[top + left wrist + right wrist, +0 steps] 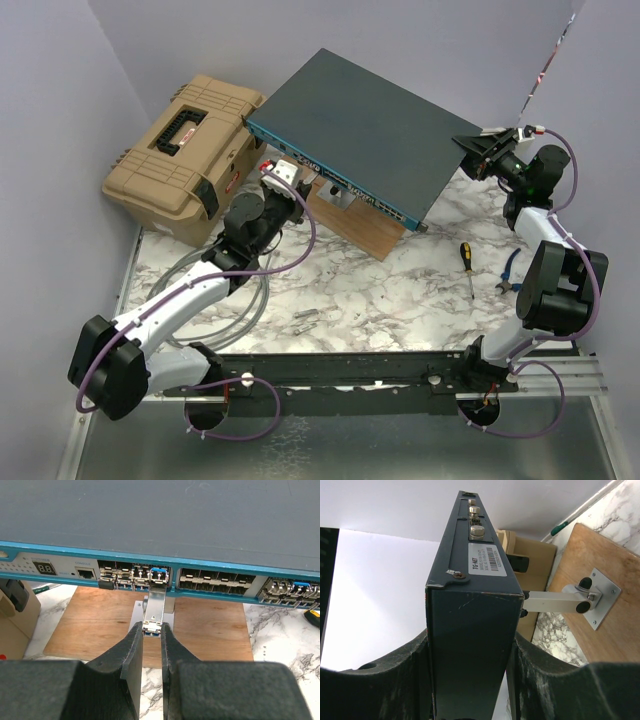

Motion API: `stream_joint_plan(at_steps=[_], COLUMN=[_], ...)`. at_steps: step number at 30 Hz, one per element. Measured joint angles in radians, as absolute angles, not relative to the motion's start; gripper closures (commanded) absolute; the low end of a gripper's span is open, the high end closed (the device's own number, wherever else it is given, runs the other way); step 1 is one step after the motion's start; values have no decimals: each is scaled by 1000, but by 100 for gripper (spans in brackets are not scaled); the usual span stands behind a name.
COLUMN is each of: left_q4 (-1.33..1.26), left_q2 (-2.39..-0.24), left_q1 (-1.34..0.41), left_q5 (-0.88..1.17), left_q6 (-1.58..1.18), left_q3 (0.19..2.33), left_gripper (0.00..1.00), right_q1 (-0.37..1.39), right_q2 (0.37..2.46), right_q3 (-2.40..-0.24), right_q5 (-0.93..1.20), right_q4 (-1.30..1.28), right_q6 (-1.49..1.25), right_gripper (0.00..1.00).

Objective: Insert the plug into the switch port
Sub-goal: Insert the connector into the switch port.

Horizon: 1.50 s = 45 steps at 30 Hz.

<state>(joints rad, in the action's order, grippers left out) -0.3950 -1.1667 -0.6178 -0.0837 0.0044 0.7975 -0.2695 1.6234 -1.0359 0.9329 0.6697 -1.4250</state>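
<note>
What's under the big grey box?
A wooden board lies below the switch, with a metal bracket on it reaching to the switch's underside. The switch covers the board's far part.

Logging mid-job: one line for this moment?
left gripper: shut on plug | plug: tip at port of switch, not seated | right gripper: shut on switch corner

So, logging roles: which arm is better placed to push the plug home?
Left: the left gripper pinches the plug, its tip at a port of the switch; the right gripper clamps the switch's corner.
</note>
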Motion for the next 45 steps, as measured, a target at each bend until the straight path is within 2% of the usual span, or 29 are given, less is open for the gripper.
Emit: stream_joint_plan(at_steps=[24,30,38,43,45], left_q4=[-410,-417,-416,-413,-401], left_q2=[-1291,-1309,-1302,-1250,-1211], left_q1=[-618,-618,-617,-617,-617], left_q5=[-83,-83,-84,-101,-112], left_q6=[-30,-34,-43,-45,-44], left_q3=[901,915,909,884,870], left_gripper=[100,91,71,61,59], right_q1=[-269,-269,-269,-268,-268], right_q2=[1625,1625,1625,1625,1625], right_q3=[-1036,-1036,-1036,-1036,-1036], right_q5=[933,933,933,933,933], right_q4=[673,672,672,673,672], right_q6=[-1429,-1430,-1430,-1429,-1429], right_gripper=[69,69,69,69,69])
